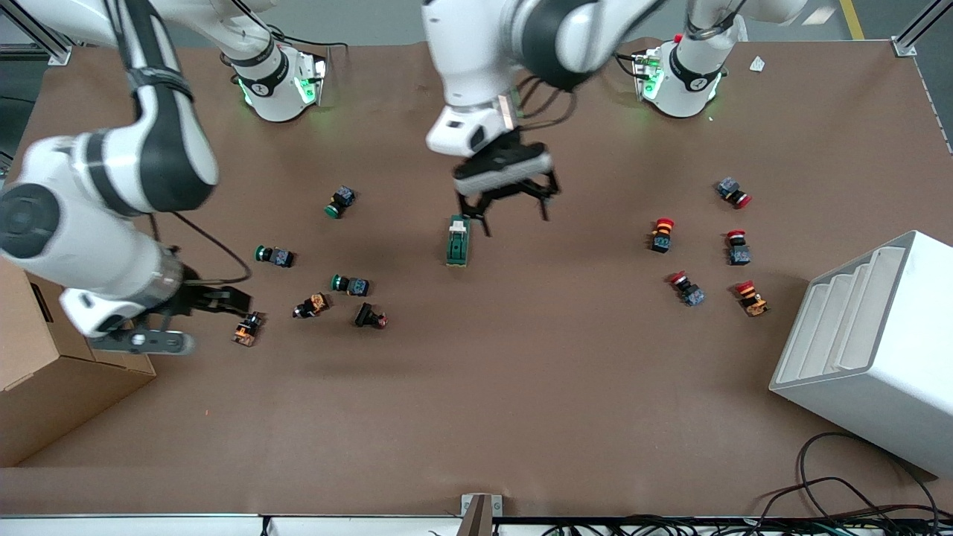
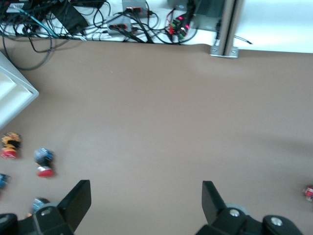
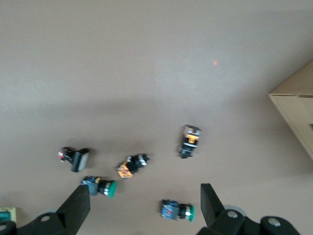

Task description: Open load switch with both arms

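Note:
The load switch [image 1: 458,240] is a dark-green block lying mid-table, its white lever piece at the end farther from the front camera. My left gripper [image 1: 514,212] [image 2: 146,188] hangs open high above the table beside the switch, toward the left arm's end, with nothing between its fingers. The switch does not show in the left wrist view. My right gripper [image 1: 234,299] [image 3: 144,196] is open over the green and orange push buttons toward the right arm's end. In the right wrist view only a green corner of the load switch [image 3: 6,214] shows at the picture's edge.
Green, orange and black push buttons [image 1: 350,284] lie scattered toward the right arm's end, and red ones [image 1: 662,234] toward the left arm's end. A cardboard box [image 1: 45,372] and a white rack [image 1: 871,350] stand at the table's two ends. Cables [image 2: 73,24] run along the front edge.

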Action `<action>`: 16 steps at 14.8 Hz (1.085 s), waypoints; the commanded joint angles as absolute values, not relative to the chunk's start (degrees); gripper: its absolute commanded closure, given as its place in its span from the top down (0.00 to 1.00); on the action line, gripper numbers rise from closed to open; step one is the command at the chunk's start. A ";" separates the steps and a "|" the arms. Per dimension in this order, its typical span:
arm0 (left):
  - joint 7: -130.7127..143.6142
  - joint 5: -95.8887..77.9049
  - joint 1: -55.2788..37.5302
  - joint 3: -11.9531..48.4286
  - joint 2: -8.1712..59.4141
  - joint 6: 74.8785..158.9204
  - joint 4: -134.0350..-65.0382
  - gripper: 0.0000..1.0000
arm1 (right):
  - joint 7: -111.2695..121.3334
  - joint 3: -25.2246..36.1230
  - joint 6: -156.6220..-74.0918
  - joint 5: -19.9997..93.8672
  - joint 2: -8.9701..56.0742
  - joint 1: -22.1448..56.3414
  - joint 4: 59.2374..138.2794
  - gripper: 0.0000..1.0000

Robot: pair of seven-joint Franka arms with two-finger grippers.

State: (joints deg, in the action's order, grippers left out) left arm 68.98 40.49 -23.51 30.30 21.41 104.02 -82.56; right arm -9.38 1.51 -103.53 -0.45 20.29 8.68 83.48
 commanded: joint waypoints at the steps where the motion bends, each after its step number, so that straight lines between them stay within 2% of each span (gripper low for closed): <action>1: 56.64 32.12 -16.90 30.41 16.54 103.18 -83.14 1.00 | -6.34 0.26 -100.47 -1.67 16.01 5.63 85.34 1.00; 5: 47.40 19.97 -13.80 23.92 9.51 102.83 -86.39 1.00 | -2.11 0.09 -95.55 -1.58 12.84 1.77 85.87 1.00; 10: 27.37 8.28 -9.41 15.66 3.35 98.89 -86.92 1.00 | -1.85 -0.18 -94.75 -1.49 8.62 -0.44 89.03 1.00; 16: 16.80 5.54 -5.19 12.84 0.36 90.89 -87.19 1.00 | -1.85 -0.09 -90.89 -1.49 4.75 -0.26 88.51 1.00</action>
State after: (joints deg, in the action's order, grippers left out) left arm 19.33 6.94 -5.59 14.26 2.53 92.71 -85.68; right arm -2.16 1.03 -92.00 -0.48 8.18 0.69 86.57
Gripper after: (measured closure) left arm 0.000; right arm 0.000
